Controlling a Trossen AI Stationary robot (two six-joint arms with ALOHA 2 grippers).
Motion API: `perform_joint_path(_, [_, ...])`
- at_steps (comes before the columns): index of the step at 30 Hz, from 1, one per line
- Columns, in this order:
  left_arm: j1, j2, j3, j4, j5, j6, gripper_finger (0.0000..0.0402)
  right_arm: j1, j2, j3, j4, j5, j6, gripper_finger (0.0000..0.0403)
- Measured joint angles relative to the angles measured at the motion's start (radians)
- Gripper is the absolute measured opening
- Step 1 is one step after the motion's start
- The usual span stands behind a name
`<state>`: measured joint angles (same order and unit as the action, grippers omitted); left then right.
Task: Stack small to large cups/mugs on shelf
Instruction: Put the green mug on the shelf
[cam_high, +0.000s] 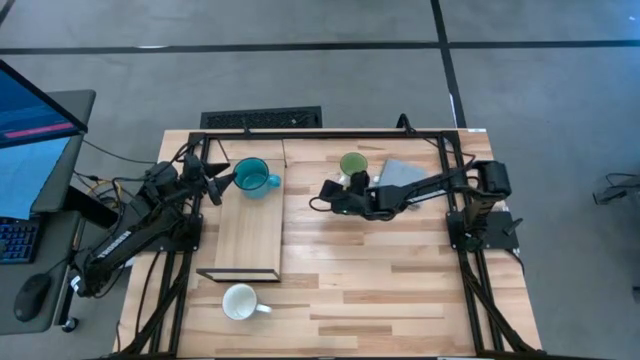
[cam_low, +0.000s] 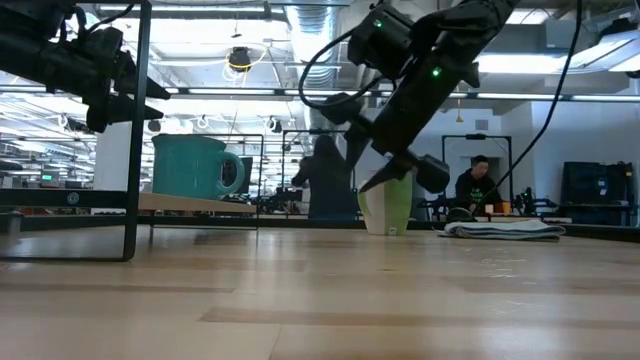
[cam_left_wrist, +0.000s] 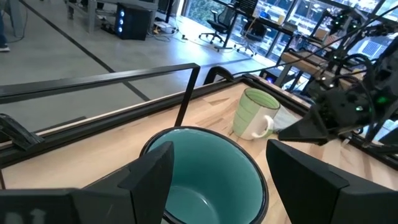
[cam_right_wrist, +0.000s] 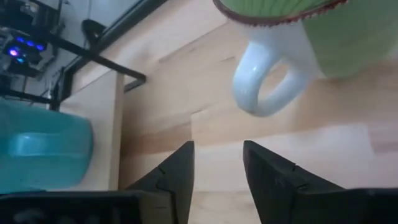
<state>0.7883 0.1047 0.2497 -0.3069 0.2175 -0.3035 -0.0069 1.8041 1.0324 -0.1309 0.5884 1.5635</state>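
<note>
The left gripper (cam_high: 222, 183) hangs at the far left of the slatted wooden table (cam_high: 400, 290), its dark fingers (cam_left_wrist: 149, 177) spread wide with nothing between them, just beside the large teal ceramic mug (cam_high: 250, 177). That mug stands upright on the far end of the long light-wood shelf board (cam_high: 248, 235), its handle turned toward the table's right side and its glossy teal inside bare. The shelf runs from the far edge toward the near edge, with a thin black metal frame at its near end. Off that near end, close to the table's near edge, the white mug (cam_high: 240, 301) stands upright on the table with its handle pointing right.

Right of the shelf, near the far edge, the smaller light green mug (cam_high: 353, 165) stands upright on the table; it has faint vertical ribs, a dark red rim line and a white handle (cam_right_wrist: 264, 87). The right gripper (cam_high: 328, 192) hovers just beside that handle, its fingers (cam_right_wrist: 177, 171) partly spread and gripping nothing. A flat grey square pad (cam_high: 400, 172) lies beside the green mug, toward the far right corner.
</note>
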Motion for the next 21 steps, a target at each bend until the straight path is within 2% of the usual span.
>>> perform_joint_path(4, [0.000,0.000,0.000,-0.001,0.007,0.000,0.0248,-0.009,0.005,0.005,0.001,-0.055,-0.001,0.0153])
perform_joint_path(12, [0.000,0.000,0.000,-0.002,0.009,0.000,0.0248,-0.013,0.005,0.005,-0.017,-0.057,0.000,0.0155])
perform_joint_path(21, [0.000,0.000,0.000,-0.002,0.010,0.000,0.0248,-0.048,0.004,0.005,0.083,-0.043,-0.061,0.0154])
